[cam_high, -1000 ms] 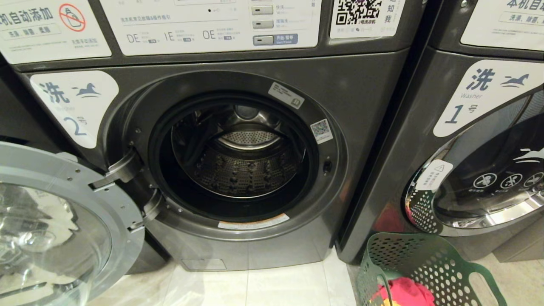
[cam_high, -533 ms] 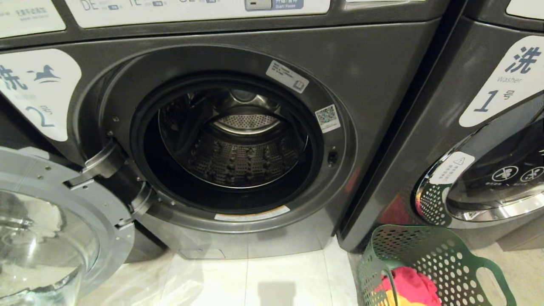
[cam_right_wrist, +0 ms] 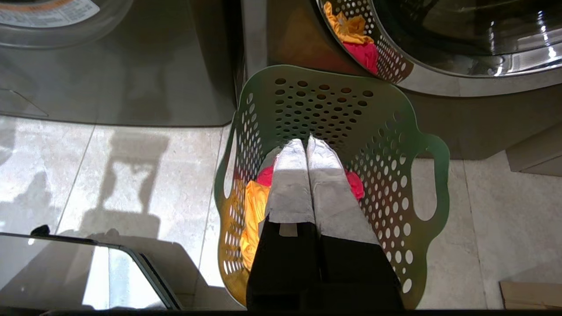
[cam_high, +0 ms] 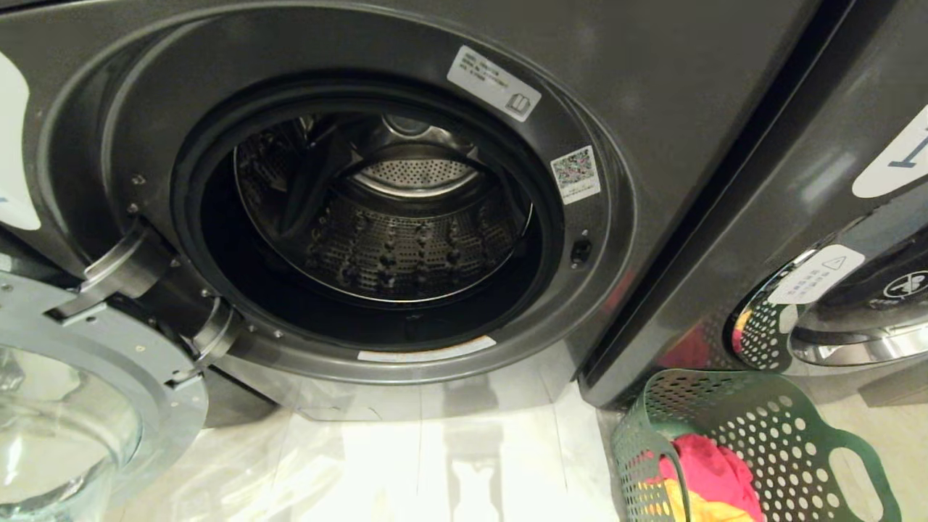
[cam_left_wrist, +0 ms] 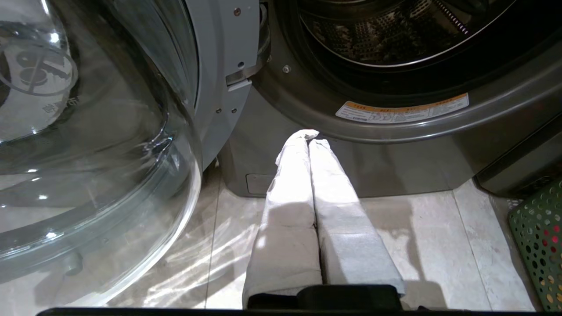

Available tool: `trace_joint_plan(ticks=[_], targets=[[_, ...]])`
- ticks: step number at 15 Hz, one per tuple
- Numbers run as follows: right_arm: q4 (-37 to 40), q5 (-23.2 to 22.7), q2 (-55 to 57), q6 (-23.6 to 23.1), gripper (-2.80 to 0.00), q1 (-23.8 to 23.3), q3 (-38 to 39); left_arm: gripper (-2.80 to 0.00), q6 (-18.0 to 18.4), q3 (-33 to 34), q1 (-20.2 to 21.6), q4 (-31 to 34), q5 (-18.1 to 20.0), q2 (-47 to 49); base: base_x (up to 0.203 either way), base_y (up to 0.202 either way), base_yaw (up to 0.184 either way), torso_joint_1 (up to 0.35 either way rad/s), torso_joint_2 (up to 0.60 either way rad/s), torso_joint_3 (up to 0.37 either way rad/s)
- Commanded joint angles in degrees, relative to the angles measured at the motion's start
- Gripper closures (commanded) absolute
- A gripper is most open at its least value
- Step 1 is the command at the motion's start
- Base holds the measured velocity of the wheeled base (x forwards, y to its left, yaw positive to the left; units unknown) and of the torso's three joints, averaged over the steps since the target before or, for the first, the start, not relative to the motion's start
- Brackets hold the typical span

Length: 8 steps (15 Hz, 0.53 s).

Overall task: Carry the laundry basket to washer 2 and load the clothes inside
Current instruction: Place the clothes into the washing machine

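Observation:
Washer 2 fills the head view, its door swung open and its steel drum empty. The dark green laundry basket stands on the floor at the lower right, in front of the neighbouring machine. In it lie the clothes: a pink-red garment over a yellow one. My right gripper hangs shut above the basket, empty, with yellow fabric beside it. My left gripper is shut and empty, low before washer 2's front panel. Neither arm shows in the head view.
Washer 2's glass door stands out at the left, close beside my left gripper. Washer 1 is at the right with its chrome-ringed door shut. Pale floor tiles lie between door and basket.
The whole head view has shifted: the camera has sunk and come closer, so the control panel and most of the labels have left the top. Washer, door and basket stay put.

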<state>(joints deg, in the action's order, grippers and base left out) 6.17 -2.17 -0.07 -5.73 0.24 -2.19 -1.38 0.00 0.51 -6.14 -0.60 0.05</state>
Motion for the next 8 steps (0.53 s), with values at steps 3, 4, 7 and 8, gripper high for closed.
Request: trace_joint_plan(ticks=[3, 4, 7, 8], targets=[[0.03, -0.09, 0.07, -0.16, 0.00, 0.06, -0.03, 0.00, -0.03, 2.29, 0.02, -0.10, -0.02, 0.05, 0.000, 0.000, 0.000, 0.005, 0.00, -0.199], [-0.01, -0.11, 0.07, -0.08, 0.00, 0.02, -0.06, 0.00, -0.03, 2.29, 0.02, -0.10, -0.02, 0.04, 0.000, 0.000, 0.000, 0.007, 0.00, -0.207], [0.07, 0.23, 0.07, 0.55, 0.00, 0.02, -0.09, 0.00, -0.20, 2.29, 0.02, -0.18, -0.02, 0.04, 0.000, 0.000, 0.000, 0.002, 0.01, -0.140], [0.07, 0.15, 0.07, 0.81, 0.00, 0.02, -0.09, 0.00, -0.20, 2.29, 0.02, -0.18, -0.02, 0.05, 0.000, 0.000, 0.000, 0.000, 0.00, -0.049]])
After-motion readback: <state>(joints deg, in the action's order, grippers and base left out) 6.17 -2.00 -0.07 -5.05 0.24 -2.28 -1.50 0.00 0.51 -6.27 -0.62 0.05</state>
